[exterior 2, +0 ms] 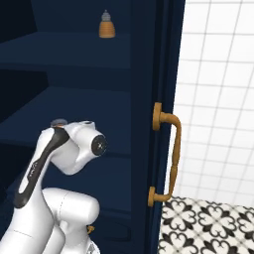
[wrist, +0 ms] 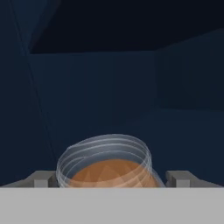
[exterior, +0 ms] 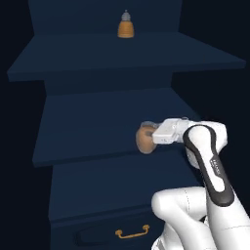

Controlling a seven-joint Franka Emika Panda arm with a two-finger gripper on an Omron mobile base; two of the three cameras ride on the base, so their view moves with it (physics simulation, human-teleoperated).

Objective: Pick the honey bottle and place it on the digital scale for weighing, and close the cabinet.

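A: Where is the hand (exterior: 145, 138)?
B: Reaching level into the open navy-blue cabinet (exterior: 97, 127), over its middle shelf (exterior: 88, 139). The white arm (exterior: 205, 161) extends leftward in the left base view.

A: How wide are the fingers (wrist: 41, 179)?
B: Spread wide, one grey tip on each side of the honey bottle (wrist: 107, 168) in the hand view. Whether the pads press on the glass, I cannot tell.

A: And the honey bottle itself?
B: Directly between the fingers, at the hand's tip, near the shelf's front edge. Its clear ribbed neck and amber body sit just in front of the hand camera, and it looks slightly tilted there.

A: Anything beyond the hand?
B: Above and farther back, on the upper shelf (exterior: 122, 53), stands an orange bottle with a grey pointed cap (exterior: 125, 25). Below the hand, a drawer with a brass handle (exterior: 132, 232). To the hand's right, the cabinet door (exterior 2: 161, 129) stands open, edge-on, with its vertical brass handle (exterior 2: 168, 154); beyond it, white wall tiles (exterior 2: 218, 99) and a patterned floor (exterior 2: 208, 225).
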